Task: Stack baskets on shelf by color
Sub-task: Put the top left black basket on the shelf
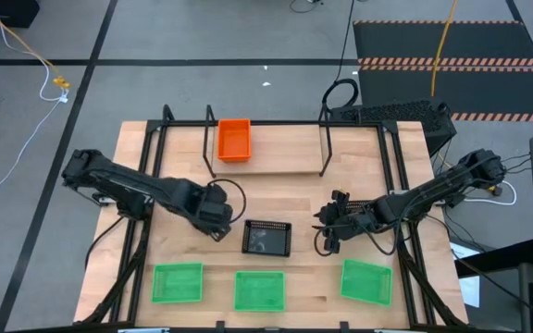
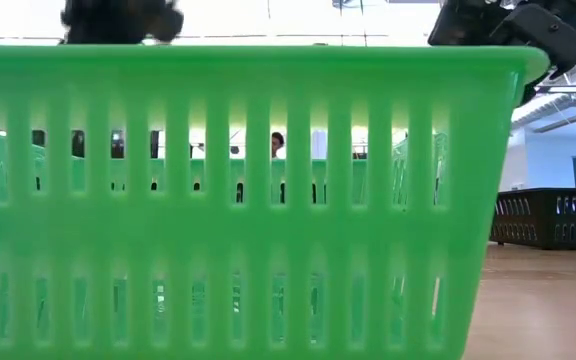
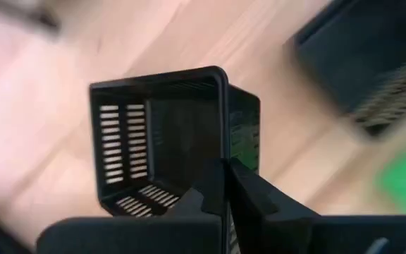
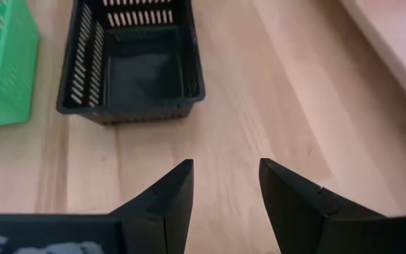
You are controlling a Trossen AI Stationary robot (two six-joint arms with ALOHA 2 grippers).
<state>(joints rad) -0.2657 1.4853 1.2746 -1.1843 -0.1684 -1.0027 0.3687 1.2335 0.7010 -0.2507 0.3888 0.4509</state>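
High view: black basket [image 1: 266, 238] lies flat (long axis left-right).

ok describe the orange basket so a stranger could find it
Look at the shelf along the wooden table's far edge. The orange basket sits alone at its left end, the only orange thing; the other baskets, green and black, lie on the table nearer the arms, except a black one held in the left gripper.

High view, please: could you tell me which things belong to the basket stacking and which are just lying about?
Job: orange basket on the shelf; three green baskets; black basket; second black basket in left end effector.
Lying about: yellow cable, striped mat, both on the floor.
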